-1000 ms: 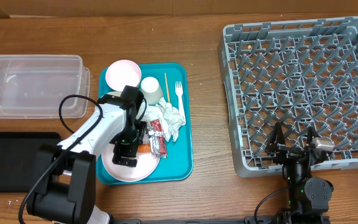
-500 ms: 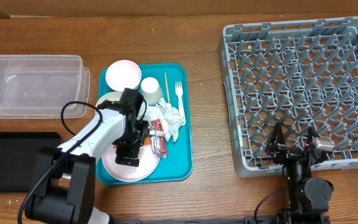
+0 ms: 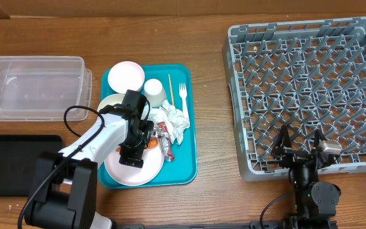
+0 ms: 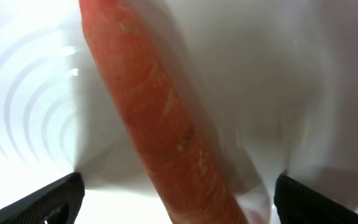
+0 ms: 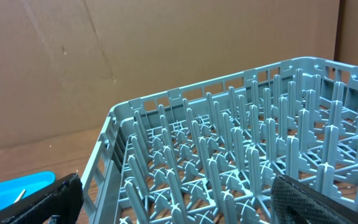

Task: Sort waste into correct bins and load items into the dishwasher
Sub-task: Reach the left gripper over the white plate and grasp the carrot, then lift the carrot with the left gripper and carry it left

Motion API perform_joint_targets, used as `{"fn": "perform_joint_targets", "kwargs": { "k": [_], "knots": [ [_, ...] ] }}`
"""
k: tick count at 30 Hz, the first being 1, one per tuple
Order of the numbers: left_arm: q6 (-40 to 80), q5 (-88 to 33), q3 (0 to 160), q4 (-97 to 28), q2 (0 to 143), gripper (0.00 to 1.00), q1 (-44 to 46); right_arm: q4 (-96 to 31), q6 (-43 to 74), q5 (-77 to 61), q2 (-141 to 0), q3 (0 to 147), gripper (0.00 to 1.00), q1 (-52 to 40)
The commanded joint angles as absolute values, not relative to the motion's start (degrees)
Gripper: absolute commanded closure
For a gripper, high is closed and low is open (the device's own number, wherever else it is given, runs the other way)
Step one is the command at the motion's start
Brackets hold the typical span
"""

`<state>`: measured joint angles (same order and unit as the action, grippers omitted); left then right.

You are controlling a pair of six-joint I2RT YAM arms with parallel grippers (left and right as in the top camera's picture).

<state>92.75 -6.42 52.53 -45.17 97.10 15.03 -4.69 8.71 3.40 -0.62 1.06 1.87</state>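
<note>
An orange carrot piece [image 4: 160, 124] lies on the pale-pink plate [image 3: 122, 168], between the wide-apart fingers of my open left gripper [image 3: 146, 141], which is lowered over it; in the left wrist view neither finger touches it. A red-and-white wrapper [image 3: 164, 145] and crumpled white napkins [image 3: 178, 121] lie just to its right. Two bowls [image 3: 126, 75], a white cup [image 3: 155, 90], a fork [image 3: 183, 95] and a wooden stick [image 3: 169, 86] sit at the back of the tray. My right gripper [image 3: 300, 147] rests open at the near edge of the grey dish rack [image 3: 310, 89].
The tableware and waste all sit on a teal serving tray [image 3: 186, 159]. At the far left stands a clear plastic tub [image 3: 33, 86], with a flat black tray [image 3: 5, 162] in front of it. The left arm's cable loops over the table beside the serving tray.
My left gripper has edged slightly up and to the right over the plate, closing in on the carrot. The right arm has not moved.
</note>
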Motion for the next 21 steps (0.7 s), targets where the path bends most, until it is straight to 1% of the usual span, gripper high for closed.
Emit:
{"fn": "perform_joint_targets", "kwargs": {
  "k": [1,3,5,6,7,9,11,12,15,18,20,21],
  "knots": [
    [91.7,-4.08,49.98,-46.92,99.22,0.06,15.35,-4.38,8.32,3.77,-0.16,0.47,0.0,1.89],
    [91.72,-4.05,49.98,-46.92,99.22,0.16,15.33,-4.38,8.32,3.77,-0.16,0.47,0.0,1.89],
    [91.72,-4.03,49.98,-46.89,99.22,0.2,15.2,-4.38,8.32,3.77,-0.16,0.47,0.0,1.89],
    [91.7,-4.08,49.98,-46.92,99.22,0.25,14.96,-4.38,8.32,3.77,-0.16,0.47,0.0,1.89],
    [91.7,-4.12,49.98,-46.96,99.22,0.28,14.63,-4.38,8.32,3.77,-0.16,0.47,0.0,1.89],
    [91.7,-4.29,49.98,-47.37,99.22,0.4,14.17,-4.38,8.32,3.77,-0.16,0.47,0.0,1.89],
    [91.7,-4.51,49.98,-47.68,99.22,0.46,13.98,-4.38,8.32,3.77,-0.16,0.47,0.0,1.89],
    [91.7,-4.51,49.98,-47.81,99.22,0.51,13.89,-4.38,8.32,3.77,-0.16,0.47,0.0,1.89],
    [91.7,-4.56,49.98,-48.03,99.22,0.58,13.82,-4.38,8.32,3.77,-0.16,0.47,0.0,1.89],
    [91.7,-4.58,49.98,-48.03,99.22,0.63,13.82,-4.38,8.32,3.77,-0.16,0.47,0.0,1.89],
    [91.68,-4.8,49.98,-48.18,99.22,0.65,13.82,-4.38,8.32,3.77,-0.16,0.47,0.0,1.89],
    [91.66,-5.17,49.98,-48.31,99.22,0.64,13.82,-4.38,8.32,3.77,-0.16,0.47,0.0,1.89]
  ]
}}
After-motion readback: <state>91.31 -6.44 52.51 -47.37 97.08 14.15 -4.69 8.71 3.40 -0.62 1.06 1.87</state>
